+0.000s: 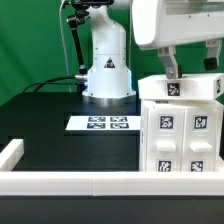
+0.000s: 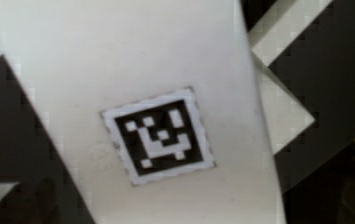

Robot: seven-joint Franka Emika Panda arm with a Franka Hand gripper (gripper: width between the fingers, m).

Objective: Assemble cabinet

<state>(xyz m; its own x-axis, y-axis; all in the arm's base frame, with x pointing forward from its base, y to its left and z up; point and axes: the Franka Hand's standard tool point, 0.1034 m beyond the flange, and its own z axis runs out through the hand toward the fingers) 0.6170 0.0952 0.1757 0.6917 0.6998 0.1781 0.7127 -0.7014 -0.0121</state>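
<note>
White cabinet panel (image 2: 103, 70) with tilted tag (image 2: 160, 135)

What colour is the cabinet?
The cabinet is white with black-and-white square tags; exterior view shows it best.

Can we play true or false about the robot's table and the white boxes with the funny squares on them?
1. The table top is black. True.
2. The flat white marker board lies on the exterior view's right of the white plastic cabinet parts. False: it lies on their left.
3. The curtain at the back is red. False: the backdrop is green.
4. The two-finger gripper is open, up above the cabinet parts. True.
5. The cabinet parts are plain white with nothing printed on them. False: they carry black-and-white square tags.
</note>
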